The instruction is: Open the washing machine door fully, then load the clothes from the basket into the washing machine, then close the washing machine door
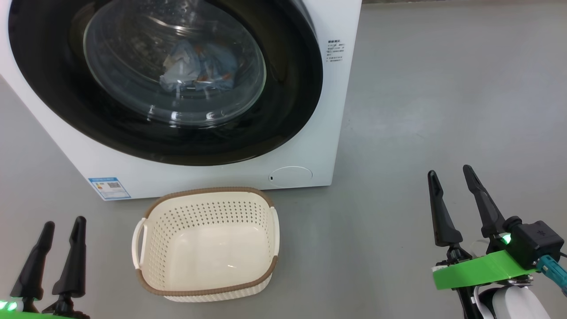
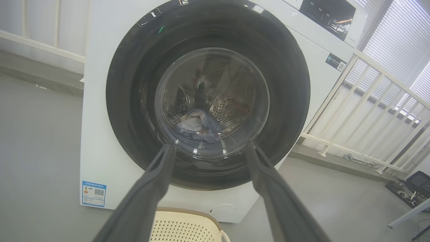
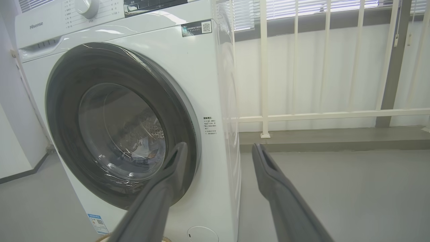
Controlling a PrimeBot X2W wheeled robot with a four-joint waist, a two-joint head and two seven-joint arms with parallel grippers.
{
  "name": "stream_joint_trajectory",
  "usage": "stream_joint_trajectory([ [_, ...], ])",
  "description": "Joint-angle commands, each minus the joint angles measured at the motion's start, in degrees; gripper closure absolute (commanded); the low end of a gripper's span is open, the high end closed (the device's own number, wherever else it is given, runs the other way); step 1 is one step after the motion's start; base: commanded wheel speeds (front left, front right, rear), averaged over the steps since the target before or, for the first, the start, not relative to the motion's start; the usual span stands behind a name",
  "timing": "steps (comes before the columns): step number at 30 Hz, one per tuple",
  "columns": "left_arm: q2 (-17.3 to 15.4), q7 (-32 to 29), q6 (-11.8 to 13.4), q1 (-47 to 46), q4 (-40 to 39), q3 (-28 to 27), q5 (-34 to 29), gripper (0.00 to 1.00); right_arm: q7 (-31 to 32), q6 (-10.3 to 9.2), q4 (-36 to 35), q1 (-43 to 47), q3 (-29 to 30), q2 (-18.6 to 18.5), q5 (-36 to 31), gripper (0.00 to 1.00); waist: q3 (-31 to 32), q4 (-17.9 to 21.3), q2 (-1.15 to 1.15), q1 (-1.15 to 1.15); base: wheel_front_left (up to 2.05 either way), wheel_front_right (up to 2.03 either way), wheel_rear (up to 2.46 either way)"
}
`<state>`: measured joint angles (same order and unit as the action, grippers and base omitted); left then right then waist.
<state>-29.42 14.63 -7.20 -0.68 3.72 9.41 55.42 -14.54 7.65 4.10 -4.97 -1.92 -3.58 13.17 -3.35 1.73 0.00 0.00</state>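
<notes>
The white washing machine [image 1: 310, 146] [image 2: 100, 141] [image 3: 198, 77] stands ahead with its round black-rimmed door [image 1: 288, 102] [image 2: 134, 101] [image 3: 63, 127] shut flat against the front. Behind the glass lie the light blue clothes [image 1: 199, 66] [image 2: 198, 129] [image 3: 146, 153] inside the drum. The cream basket [image 1: 208, 246] [image 2: 183, 225] sits on the floor in front of the machine and holds nothing. My left gripper [image 1: 64, 223] [image 2: 210, 146] hangs open at the lower left, left of the basket. My right gripper [image 1: 449, 173] [image 3: 218, 148] is open at the lower right, well clear of the machine.
Grey floor [image 1: 443, 88] spreads to the right of the machine. A white railing [image 3: 302, 117] [image 2: 369, 101] with blinds behind it runs along the wall beyond. Dark equipment [image 2: 411, 188] lies on the floor at the far right.
</notes>
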Motion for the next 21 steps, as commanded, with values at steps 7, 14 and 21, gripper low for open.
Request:
stream_joint_trajectory([
  [7,-2.18,0.37,-0.29,-1.29,-1.31,-2.21,0.77,0.00,-0.46,-0.16,-1.47,-0.07,-1.36,0.07,-0.41,0.00,-0.09,0.12,0.00,0.00,0.00,0.00,0.00],
  [14,-2.24,0.37,-0.29,-1.34,-1.28,-2.22,0.88,0.00,-0.46,-0.16,-1.34,-0.13,-1.42,0.21,-0.32,0.00,-0.10,0.24,0.00,0.00,0.00,0.00,0.00],
  [21,-2.55,0.37,-0.29,-1.52,-0.97,-2.00,1.49,0.00,-0.46,-0.16,-1.31,-0.15,-1.45,0.36,-0.29,0.00,-0.35,0.30,0.00,0.00,0.00,0.00,0.00],
])
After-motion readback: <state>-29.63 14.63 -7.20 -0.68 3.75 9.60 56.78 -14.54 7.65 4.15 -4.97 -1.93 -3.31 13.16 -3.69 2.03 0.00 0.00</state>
